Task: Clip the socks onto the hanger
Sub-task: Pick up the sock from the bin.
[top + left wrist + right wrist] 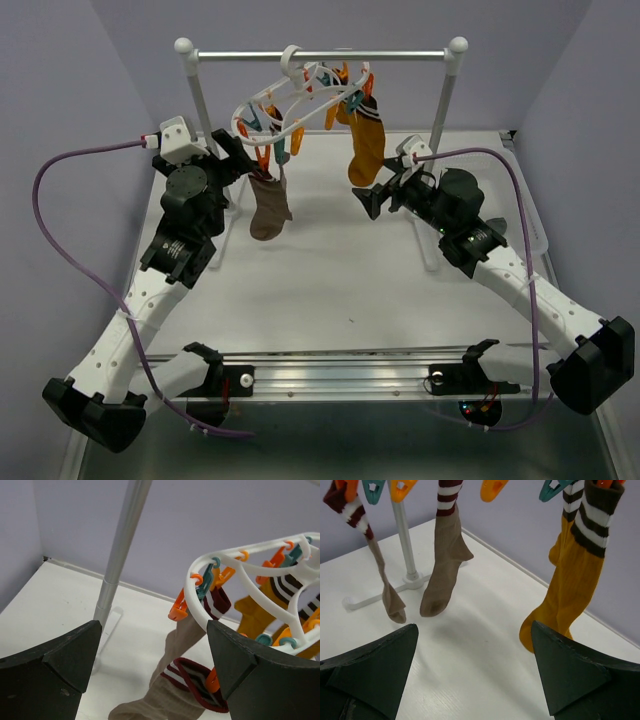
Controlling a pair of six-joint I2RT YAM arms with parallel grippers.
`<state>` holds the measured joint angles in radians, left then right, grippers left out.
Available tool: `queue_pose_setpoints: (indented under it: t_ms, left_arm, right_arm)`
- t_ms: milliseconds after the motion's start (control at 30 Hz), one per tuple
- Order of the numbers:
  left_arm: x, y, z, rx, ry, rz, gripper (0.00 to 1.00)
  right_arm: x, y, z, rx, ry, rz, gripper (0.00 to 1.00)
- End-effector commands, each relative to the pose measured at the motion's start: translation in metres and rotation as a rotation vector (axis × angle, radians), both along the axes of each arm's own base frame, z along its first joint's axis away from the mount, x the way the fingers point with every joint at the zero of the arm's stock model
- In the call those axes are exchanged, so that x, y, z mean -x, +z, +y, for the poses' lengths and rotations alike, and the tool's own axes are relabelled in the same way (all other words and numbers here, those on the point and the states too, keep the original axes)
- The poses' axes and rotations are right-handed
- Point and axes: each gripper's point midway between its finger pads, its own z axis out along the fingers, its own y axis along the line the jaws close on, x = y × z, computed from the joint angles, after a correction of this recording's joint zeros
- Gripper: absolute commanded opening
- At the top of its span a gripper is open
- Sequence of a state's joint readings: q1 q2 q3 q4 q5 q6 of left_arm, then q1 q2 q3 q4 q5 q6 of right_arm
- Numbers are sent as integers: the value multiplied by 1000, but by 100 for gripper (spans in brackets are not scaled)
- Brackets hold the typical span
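While left claw [154, 630] and right claw [474, 626] gape, socks [570, 570] hang from the hanger [260, 544].

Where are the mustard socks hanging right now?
In the top view, the mustard socks hang clipped to the right side of the hanger, just beyond the open right claw.
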<state>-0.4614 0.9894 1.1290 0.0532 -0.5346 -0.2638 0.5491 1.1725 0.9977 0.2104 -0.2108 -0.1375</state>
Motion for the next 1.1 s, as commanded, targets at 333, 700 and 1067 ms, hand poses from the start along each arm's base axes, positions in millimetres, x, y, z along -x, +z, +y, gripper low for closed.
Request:
queue_pose_setpoints:
  t_ms: [333,700,1067]
  left_arm:
    - [-1,50,21,61,98,-133,99]
    - [-13,48,27,40,128,-126,99]
    - [-26,48,23,50,123,-126,99]
  right_arm:
    - [-12,17,-31,-81,-196,14,100]
    - [-9,18,-39,-93,-235,31,100]
    - [-3,22,-52,-99,-275,23,100]
